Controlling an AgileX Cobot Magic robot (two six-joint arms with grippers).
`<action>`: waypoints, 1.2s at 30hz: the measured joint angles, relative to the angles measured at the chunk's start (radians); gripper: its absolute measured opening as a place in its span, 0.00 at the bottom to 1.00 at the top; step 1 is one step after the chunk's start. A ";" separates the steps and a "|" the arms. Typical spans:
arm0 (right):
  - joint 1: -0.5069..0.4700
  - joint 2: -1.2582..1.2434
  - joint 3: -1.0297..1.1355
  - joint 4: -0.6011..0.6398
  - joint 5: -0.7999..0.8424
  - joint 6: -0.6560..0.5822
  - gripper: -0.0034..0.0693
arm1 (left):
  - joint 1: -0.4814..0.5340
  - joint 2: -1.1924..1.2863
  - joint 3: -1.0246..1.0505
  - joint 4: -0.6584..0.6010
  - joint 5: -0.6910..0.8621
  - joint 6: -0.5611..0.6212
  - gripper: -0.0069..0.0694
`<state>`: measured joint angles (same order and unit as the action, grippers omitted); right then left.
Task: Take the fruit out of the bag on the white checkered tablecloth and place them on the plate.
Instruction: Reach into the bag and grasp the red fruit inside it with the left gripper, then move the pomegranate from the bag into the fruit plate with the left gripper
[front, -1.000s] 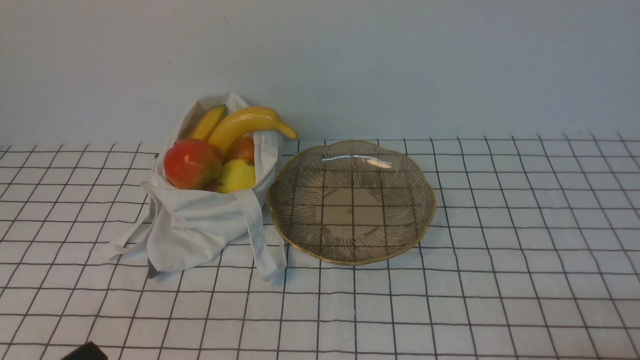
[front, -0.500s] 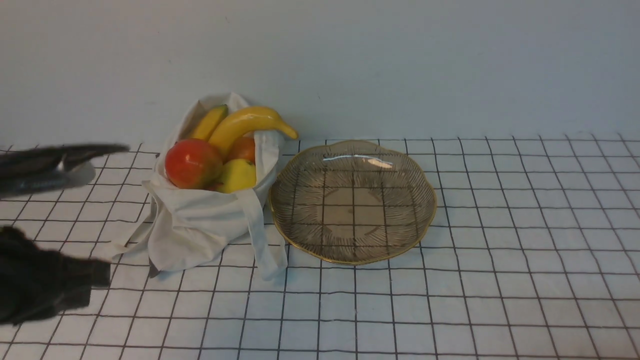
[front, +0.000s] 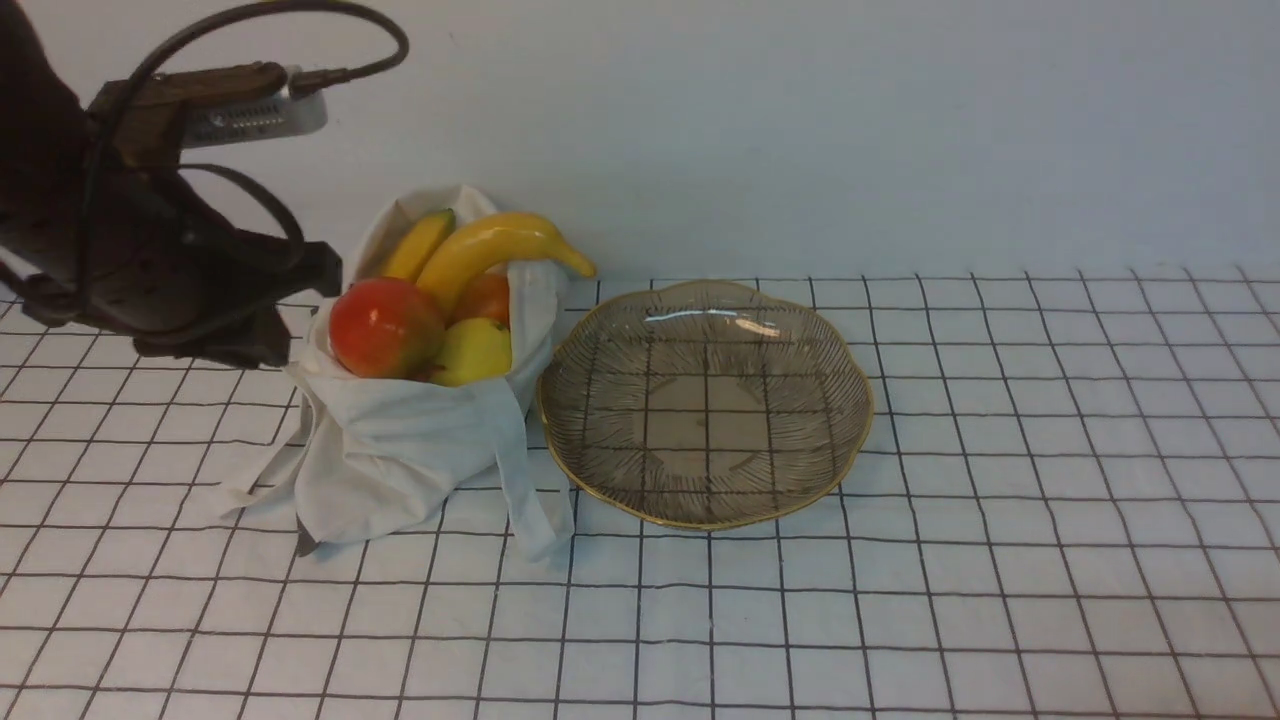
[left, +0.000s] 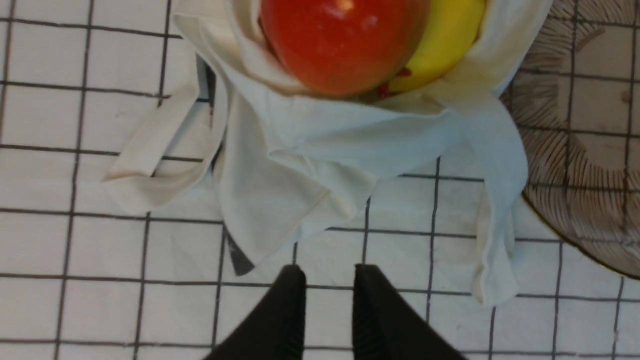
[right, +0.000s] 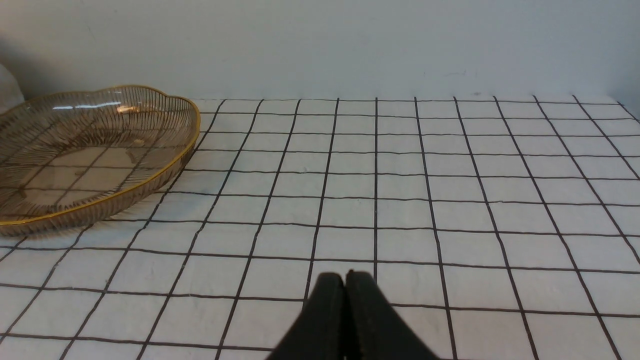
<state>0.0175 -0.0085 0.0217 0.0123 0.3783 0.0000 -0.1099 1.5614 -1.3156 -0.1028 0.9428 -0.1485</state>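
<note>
My left tool (left: 325, 282), jaws a narrow slit apart and holding nothing, hangs at 9 o'clock of the off-white cloth bag (front: 390, 450). My right tool (right: 345, 282) is pressed closed, empty, over the white checkered tablecloth (front: 1000, 500). Nothing is moved yet: the round red fruit (front: 385, 327), two yellow bananas (front: 495, 250), yellow-green fruit (front: 475, 352) and small orange-red fruit (front: 487, 297) sit in the bag, at 9 o'clock of the bare ribbed smoky-brown glass plate (front: 705, 400). Only the front view shows all five; my left wrist view catches the red one and some yellow.

The small orange-red fruit (front: 487, 298) is partly hidden behind a banana (front: 480, 252) and the yellow-green fruit (front: 385, 327). Both wrist views crop the plate (right: 75, 150).
</note>
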 joint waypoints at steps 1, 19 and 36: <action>0.000 0.000 0.000 0.000 0.000 0.000 0.03 | 0.000 0.005 -0.004 -0.002 -0.006 0.000 0.30; 0.000 0.000 0.000 0.000 0.000 0.000 0.03 | 0.000 0.318 -0.124 -0.051 -0.311 -0.008 0.98; 0.000 0.000 0.000 0.000 0.000 0.000 0.03 | 0.005 0.325 -0.124 -0.106 -0.306 0.010 0.86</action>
<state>0.0175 -0.0085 0.0217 0.0123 0.3783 0.0000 -0.1048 1.8868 -1.4400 -0.2089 0.6371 -0.1384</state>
